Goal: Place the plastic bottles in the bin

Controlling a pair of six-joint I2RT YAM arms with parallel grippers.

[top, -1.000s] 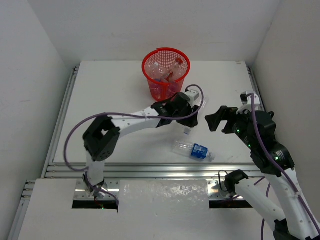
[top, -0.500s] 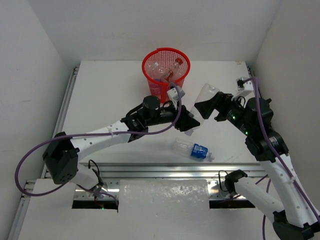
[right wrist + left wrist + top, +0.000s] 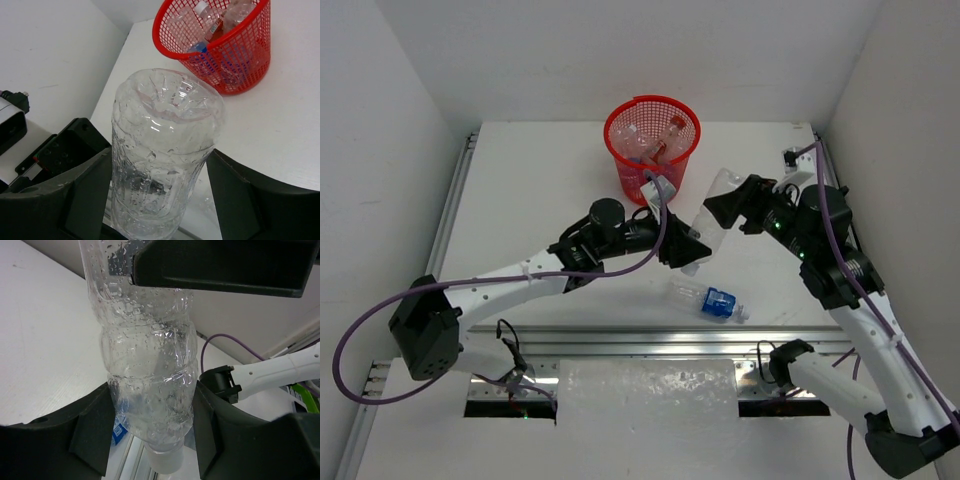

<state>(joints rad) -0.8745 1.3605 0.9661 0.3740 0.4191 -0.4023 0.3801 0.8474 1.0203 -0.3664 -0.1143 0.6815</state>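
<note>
Top external: right pincer (image 3: 722,208), wide open a second earlier, was closing round the base of the unlabelled bottle (image 3: 706,226). Left pincer (image 3: 690,250) still clamped its neck end. Handover likely; bin (image 3: 638,182) beyond both.

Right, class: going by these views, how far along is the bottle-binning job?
Done: several bottles already lie in the red bin. In hand: an unlabelled bottle is clamped in the left tool, with the right tool straddling its base end. Left: that bottle and the blue-labelled bottle lying on the table.
</note>
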